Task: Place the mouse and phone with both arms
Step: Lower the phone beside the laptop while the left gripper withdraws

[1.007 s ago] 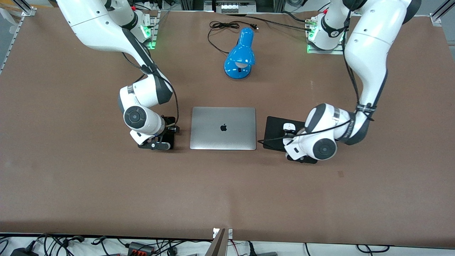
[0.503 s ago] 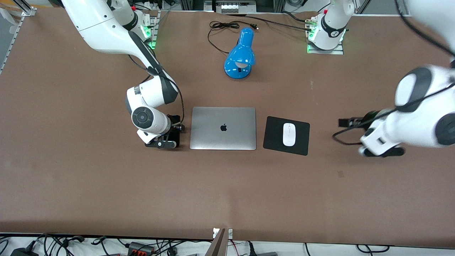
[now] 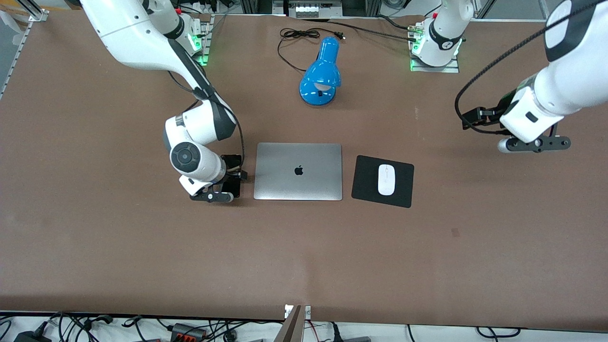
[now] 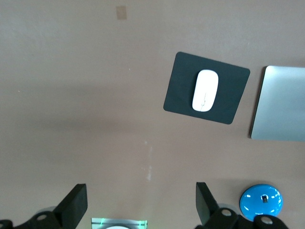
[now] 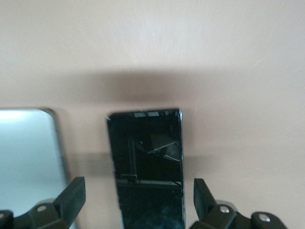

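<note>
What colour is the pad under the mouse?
Black: the mouse pad is plain black under the white mouse, clearest in the left wrist view.

Mouse [image 3: 386, 179] on pad [image 3: 366, 179], phone [image 5: 147, 164] beside laptop [image 3: 298, 171].

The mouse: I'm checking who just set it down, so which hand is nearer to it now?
Left. The left hand hangs open above bare table toward its own end, off the mouse. The right hand is open over the phone, with the laptop between.
</note>
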Tool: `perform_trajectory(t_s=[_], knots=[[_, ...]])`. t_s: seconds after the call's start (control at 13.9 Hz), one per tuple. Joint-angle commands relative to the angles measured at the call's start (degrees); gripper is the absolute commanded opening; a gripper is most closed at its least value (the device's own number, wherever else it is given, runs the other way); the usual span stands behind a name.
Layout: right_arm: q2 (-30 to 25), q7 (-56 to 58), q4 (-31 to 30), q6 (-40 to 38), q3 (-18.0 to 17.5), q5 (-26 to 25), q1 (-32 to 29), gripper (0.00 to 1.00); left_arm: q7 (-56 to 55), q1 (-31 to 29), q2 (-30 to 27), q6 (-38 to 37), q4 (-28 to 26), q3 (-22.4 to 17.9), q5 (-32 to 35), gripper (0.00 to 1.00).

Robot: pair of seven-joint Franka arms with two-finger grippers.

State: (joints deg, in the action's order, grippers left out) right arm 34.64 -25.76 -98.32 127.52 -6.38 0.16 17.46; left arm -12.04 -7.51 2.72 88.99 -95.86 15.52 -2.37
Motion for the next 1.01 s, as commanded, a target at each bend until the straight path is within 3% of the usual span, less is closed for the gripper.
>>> perform_trajectory(t_s=[0.0,0.36,0.43,0.58,0.93], knots=[[-4.49,1.42,5.48,-9.19,0.66,0.38,-1.54,1.00,0.26,-1.19,-2.19,-0.83,0.23,0.56,-0.79,1.00],[-9.23,5.28,16.83,-23.88,0.75,0.28,-8.21,1.00,0.26,-1.02,-0.44,-3.54,5.14,-0.05,-1.40,1.00],[-10.46,5.29,17.36,-25.03,0.75,0.46,-9.62,1.00,0.52,1.16,0.09,-5.04,6.20,-1.36,-1.06,1.00],[-13.88,6.68,17.46,-25.48,0.49,0.64,-13.31,1.00,0.61,7.56,0.27,-5.49,6.82,-8.45,-0.96,1.00],[-14.86,12.75,20.61,-27.59,1.02,0.20,-16.39,1.00,2.88,8.39,0.71,-4.97,6.12,-9.54,-1.58,1.00]])
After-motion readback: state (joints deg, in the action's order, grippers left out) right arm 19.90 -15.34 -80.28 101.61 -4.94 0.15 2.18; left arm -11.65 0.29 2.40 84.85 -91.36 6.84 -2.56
